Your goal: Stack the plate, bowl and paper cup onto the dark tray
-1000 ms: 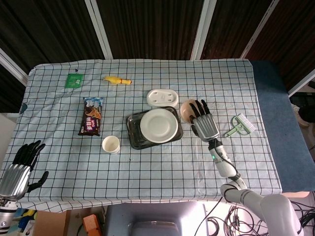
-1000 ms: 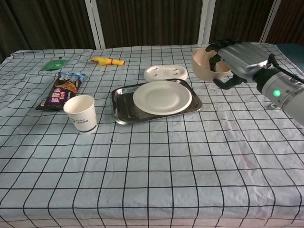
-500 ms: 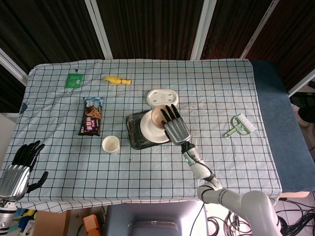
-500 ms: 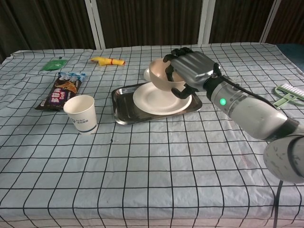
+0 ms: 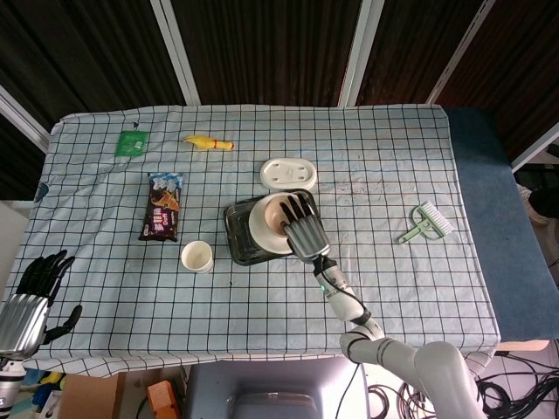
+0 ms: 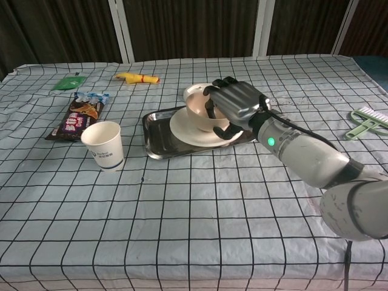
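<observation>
The dark metal tray point(image 5: 238, 236) point(image 6: 159, 130) lies mid-table with the white plate point(image 5: 260, 234) point(image 6: 182, 130) on it. My right hand point(image 5: 301, 229) point(image 6: 235, 106) grips the beige bowl point(image 5: 272, 214) point(image 6: 197, 110) by its rim and holds it on or just above the plate; I cannot tell whether it touches. The paper cup point(image 5: 197, 257) point(image 6: 103, 145) stands upright on the cloth left of the tray. My left hand point(image 5: 31, 301) hangs at the near left table edge with fingers spread and nothing in it; the chest view does not show it.
A white soap dish point(image 5: 288, 173) point(image 6: 200, 90) sits just behind the tray. A snack packet point(image 5: 162, 206) point(image 6: 80, 114), a green sachet point(image 5: 132, 141), a yellow toy point(image 5: 208, 142) point(image 6: 138, 77) lie to the left, and a green brush point(image 5: 425, 222) point(image 6: 366, 122) on the right.
My right hand carried the bowl leftward from beside the tray to over the plate, then lowered it onto or close to the plate. The left hand stayed put.
</observation>
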Motion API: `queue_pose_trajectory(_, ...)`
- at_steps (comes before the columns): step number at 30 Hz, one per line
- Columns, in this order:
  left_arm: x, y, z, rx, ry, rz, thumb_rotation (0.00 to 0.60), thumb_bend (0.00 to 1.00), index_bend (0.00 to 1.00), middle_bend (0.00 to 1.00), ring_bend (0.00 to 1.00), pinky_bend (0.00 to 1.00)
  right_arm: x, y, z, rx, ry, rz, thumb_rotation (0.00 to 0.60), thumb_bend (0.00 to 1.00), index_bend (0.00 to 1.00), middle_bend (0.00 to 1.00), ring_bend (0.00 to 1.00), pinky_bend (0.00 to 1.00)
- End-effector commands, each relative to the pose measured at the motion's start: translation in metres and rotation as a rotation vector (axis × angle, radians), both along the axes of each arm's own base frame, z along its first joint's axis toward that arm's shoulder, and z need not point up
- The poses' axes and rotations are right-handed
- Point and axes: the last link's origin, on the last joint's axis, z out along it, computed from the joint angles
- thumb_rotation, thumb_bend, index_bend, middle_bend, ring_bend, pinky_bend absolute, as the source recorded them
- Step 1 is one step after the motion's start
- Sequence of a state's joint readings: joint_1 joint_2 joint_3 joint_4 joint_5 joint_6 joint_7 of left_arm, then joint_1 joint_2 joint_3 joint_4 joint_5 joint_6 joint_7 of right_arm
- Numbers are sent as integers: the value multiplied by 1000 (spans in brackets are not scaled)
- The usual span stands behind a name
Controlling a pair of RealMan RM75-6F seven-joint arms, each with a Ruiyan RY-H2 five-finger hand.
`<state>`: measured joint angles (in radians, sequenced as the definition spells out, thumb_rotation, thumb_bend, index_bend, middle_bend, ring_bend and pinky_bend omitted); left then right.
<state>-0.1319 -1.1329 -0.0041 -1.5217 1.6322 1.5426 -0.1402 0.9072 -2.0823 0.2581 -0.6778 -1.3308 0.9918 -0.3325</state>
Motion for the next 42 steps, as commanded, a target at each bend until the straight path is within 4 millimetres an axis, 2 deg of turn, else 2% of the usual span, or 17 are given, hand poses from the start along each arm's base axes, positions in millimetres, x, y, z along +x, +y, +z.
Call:
queue_pose_trajectory(1,0,0,0,0,2,1,600,357,0,0,0,17,-3,-2,3,0,-1,-11,600,394,514,119,0,0)
queue_pose_trajectory(5,0,0,0,-1,3,4,600,357,0,0,0,17,-7,-3,10,-2,-12,-17,600,306,404,118,0,0)
queue_pose_trajectory(8,0,0,-1,-2,4,5,600,357,0,0,0,17,-12,-2,16,-1,-21,-18,600,276,353,117,0,0)
queue_pose_trajectory(19,1,1,-3,-9,9,7,600,357,0,0,0,17,-20,15,49,-12,-58,38,600,272,330,116,0,0)
queue_pose_trajectory(25,2,2,-4,-13,10,9,600,357,0,0,0,17,-19,19,56,2,-96,31,600,271,334,116,0,0)
queue_pose_trajectory(27,2,2,-4,-13,9,8,600,356,0,0,0,17,-14,22,55,17,-119,37,600,272,333,113,0,0)
queue_pose_trajectory(31,2,2,-3,-8,5,3,600,357,0,0,0,17,9,34,50,54,-169,91,600,271,312,105,0,0)
queue_pose_trajectory(36,2,1,-2,-8,6,4,600,356,0,0,0,17,19,39,46,69,-174,118,600,271,309,101,0,0)
queue_pose_trajectory(38,2,0,-2,-9,8,5,600,356,0,0,0,17,35,44,38,86,-186,141,600,272,306,98,0,0)
queue_pose_trajectory(40,0,-1,-1,-6,10,13,600,357,0,0,0,17,69,50,16,137,-192,177,600,272,302,95,0,0)
queue_pose_trajectory(42,0,-2,0,-2,11,16,600,356,0,0,0,17,81,51,2,148,-177,178,600,271,292,79,0,0)
